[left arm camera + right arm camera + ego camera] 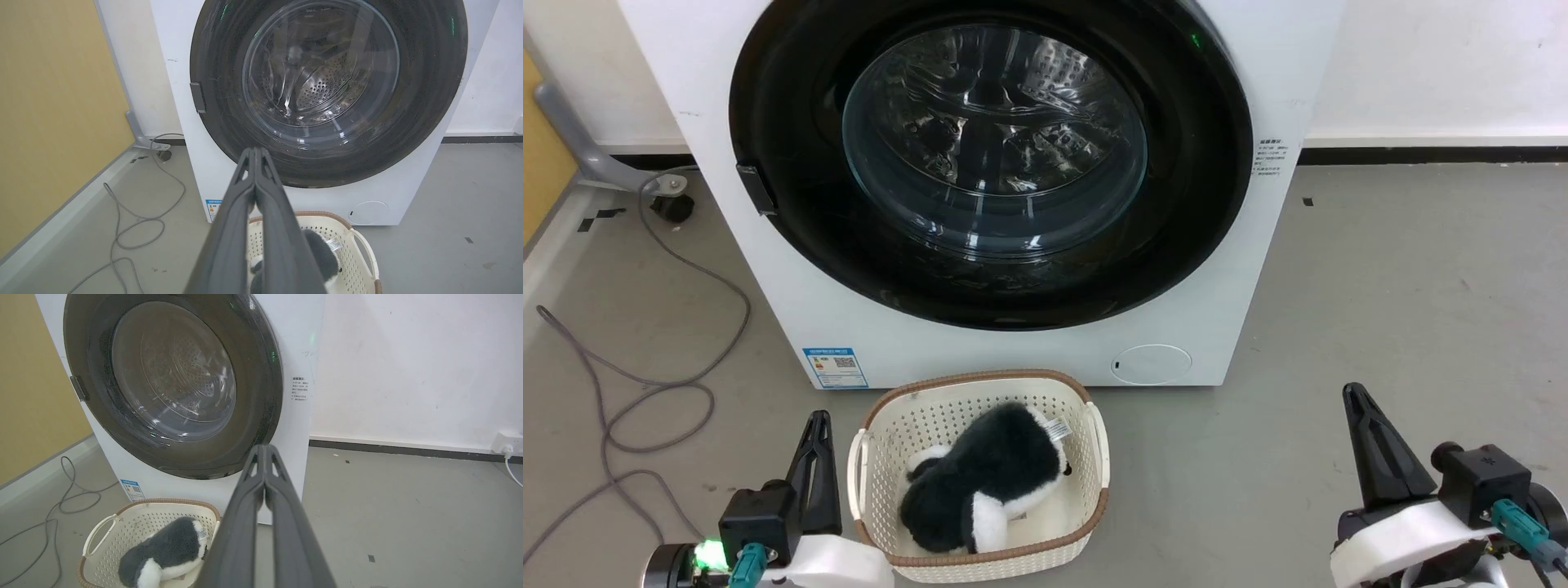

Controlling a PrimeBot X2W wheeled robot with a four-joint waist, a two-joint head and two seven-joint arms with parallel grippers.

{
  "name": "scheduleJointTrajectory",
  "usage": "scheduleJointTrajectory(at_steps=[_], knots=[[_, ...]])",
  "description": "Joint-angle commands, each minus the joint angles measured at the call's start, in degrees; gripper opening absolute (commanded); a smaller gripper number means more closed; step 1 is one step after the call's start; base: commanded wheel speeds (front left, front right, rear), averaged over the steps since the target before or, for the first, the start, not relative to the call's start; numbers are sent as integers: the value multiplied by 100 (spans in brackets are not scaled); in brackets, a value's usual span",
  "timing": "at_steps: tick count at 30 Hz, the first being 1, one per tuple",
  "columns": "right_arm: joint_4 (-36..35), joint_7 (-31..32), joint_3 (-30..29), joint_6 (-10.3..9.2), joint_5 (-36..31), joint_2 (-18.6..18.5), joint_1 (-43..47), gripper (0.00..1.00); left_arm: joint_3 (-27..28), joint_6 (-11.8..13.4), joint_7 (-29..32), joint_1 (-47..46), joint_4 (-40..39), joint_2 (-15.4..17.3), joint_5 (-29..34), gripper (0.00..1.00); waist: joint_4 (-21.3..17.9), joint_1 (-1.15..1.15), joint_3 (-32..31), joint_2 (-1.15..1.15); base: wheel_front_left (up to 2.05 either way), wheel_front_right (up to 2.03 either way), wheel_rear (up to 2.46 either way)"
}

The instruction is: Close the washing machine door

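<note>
The washing machine door (992, 147) is glossy black around clear glass, the washing machine (980, 351) smooth white. The basket (947, 412) is perforated cream plastic, the plush toy (980, 482) fluffy, the floor (1380, 286) matt grey.

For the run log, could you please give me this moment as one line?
washing machine door: looks shut | left pincer: shut, empty, clear of door | right pincer: shut, empty, clear of door
</note>
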Motion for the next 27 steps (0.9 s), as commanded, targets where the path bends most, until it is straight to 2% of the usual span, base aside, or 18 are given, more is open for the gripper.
scheduleJointTrajectory(at_steps=[1, 27], knots=[[-50, 39, 17, -3, -59, 20, 80, 0, 26, -53, 43, -73, -15, 1, 46, 0, 6, 0, -1, 0, 0, 0, 0], [-222, 333, 64, -4, -186, 28, 121, 0, 62, -229, 336, -144, -24, -8, 88, 0, 74, 0, -16, 0, 0, 0, 0]])
